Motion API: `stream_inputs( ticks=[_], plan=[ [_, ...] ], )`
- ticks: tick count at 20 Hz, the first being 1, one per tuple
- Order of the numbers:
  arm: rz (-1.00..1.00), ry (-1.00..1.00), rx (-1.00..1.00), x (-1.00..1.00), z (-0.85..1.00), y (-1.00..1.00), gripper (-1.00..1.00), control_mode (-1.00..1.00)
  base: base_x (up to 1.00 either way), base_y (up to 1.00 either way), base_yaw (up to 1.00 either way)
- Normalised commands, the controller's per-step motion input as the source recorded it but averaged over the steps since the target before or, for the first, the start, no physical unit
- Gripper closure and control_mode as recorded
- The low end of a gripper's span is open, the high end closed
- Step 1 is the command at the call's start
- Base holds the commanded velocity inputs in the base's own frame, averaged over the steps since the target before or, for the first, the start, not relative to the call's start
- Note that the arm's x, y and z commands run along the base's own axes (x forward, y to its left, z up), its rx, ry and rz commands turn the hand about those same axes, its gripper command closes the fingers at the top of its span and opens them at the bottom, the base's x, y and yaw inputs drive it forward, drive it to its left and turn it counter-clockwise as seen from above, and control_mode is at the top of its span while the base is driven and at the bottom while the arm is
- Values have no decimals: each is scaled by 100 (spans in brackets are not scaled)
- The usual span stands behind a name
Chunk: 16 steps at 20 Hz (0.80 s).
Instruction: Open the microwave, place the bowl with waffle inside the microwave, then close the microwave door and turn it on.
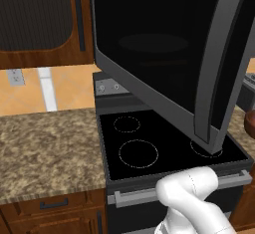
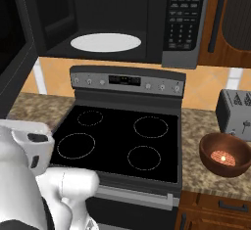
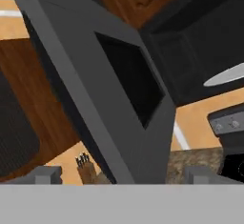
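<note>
1. The bowl (image 2: 225,154) stands on the granite counter (image 2: 203,126) to the right of the stove (image 2: 122,141), just in front of a grey toaster (image 2: 235,112). It is small, round and dark reddish-brown, and a golden waffle (image 2: 223,157) lies at its bottom.
2. The microwave (image 2: 122,18) hangs above the stove and its cavity is open. Inside, a white turntable plate (image 2: 105,42) lies flat with nothing on it. The button panel (image 2: 184,13) is on the right side of the cavity.
3. The microwave door (image 1: 164,49) is swung out wide toward the room. It is a dark glass panel in a grey frame, with a long slim grey bar handle (image 1: 219,63) along its free edge.
4. In the left base view the door covers most of the microwave and part of the stove top, and only a brown edge of the bowl shows at the right border.
5. The gripper (image 3: 122,179) is fully spread and holds nothing; its fingertips (image 3: 45,175) are close before the inner face of the door.
6. A knife block (image 3: 86,168) is small and hard to make out behind the door.
</note>
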Motion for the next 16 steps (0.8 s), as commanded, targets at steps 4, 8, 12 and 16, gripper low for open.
stream_inputs(
  ticks=[4,8,12,16],
  plan=[
    [74,8,22,66,-32,-9,-100,-100,0,0,0],
    [55,10,6,100,-28,33,-100,-100,0,0,0],
    [38,8,0,100,-26,50,-100,-100,0,0,0],
    [23,4,0,83,-30,75,-100,-100,0,0,0]
  ],
)
